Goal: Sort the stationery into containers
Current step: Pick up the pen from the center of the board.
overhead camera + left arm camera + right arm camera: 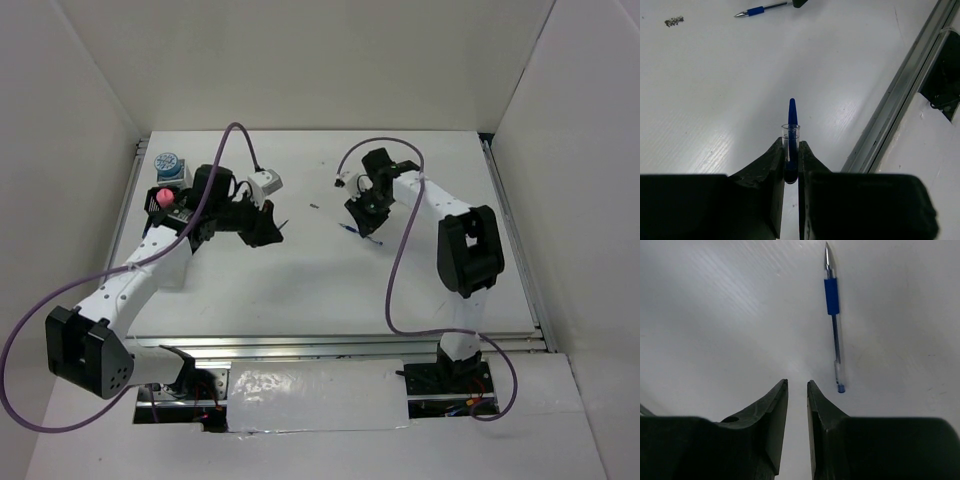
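We grip a clear blue-tipped piece [792, 112] in the left pincer [791, 145]. The right pincer [797, 382] is ajar, blue pen [834, 320] at one o'clock. The ten-o'clock box [183, 177] holds a tin [168, 163].

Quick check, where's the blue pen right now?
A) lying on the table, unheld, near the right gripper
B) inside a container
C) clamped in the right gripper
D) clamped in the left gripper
A: the blue pen lies flat on the table just ahead of the right gripper, whose jaws stand apart with nothing between them. The left gripper is clamped on a clear blue-tipped tube instead.
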Tool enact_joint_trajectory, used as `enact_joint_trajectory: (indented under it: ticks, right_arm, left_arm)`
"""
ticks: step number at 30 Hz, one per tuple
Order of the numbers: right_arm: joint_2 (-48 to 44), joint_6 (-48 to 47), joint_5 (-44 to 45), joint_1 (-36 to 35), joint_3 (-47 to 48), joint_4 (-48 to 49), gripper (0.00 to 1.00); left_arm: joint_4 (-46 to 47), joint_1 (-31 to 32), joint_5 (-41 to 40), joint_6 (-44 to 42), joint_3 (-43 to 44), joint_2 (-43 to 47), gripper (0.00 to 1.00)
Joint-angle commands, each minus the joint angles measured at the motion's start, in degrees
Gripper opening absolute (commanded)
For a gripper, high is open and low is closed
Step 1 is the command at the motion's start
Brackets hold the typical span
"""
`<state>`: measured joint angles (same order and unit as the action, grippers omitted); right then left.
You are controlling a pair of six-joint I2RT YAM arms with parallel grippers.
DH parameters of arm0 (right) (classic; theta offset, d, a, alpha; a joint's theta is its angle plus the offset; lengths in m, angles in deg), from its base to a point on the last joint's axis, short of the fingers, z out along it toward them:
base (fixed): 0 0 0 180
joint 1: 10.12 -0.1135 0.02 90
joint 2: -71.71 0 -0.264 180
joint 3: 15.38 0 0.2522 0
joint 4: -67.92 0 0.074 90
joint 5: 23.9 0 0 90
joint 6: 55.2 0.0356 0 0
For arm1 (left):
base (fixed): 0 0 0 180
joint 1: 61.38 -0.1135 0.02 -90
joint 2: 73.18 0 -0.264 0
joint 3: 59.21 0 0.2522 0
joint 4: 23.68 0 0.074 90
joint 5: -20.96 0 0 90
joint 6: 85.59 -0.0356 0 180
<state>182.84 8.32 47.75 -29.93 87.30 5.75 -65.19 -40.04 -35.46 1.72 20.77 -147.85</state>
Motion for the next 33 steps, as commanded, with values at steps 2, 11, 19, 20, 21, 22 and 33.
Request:
enact_joint_trajectory:
  ticks: [2,11,19,20,21,22,33]
  right_arm:
    - [1.88,-7.0,9.2,-0.49,1.34,-1.17,0.3]
    - [6.64,-8.68,11.58,-0.05,3.18,-1.52,0.31]
    - [10.68,-9.82,12.72,-0.31,4.85,-1.78,0.31]
    - [11.03,-10.08,12.72,-0.23,5.2,-2.13,0.3]
    - [11.73,-10.43,12.81,-0.31,5.73,-2.22,0.3]
    - [11.91,-10.43,12.55,-0.31,6.08,-2.48,0.3]
    - [6.39,-10.09,6.24,-1.63,4.86,-8.9,0.0]
  left_arm:
    - [-1.61,-2.27,6.31,-4.41,-0.12,1.46,0.0]
    - [-3.1,-3.94,7.11,-9.08,-1.0,-1.26,0.0]
    - [-2.93,-5.0,8.34,-10.04,-0.56,-1.88,0.0]
    - [-2.93,-4.82,8.34,-10.13,-0.65,-1.97,0.0]
    - [-3.01,-4.91,8.34,-10.31,-0.74,-1.97,0.0]
    - [-3.01,-4.99,8.34,-10.4,-0.82,-1.88,0.0]
    - [0.14,-5.43,5.53,-18.13,-4.07,2.25,0.0]
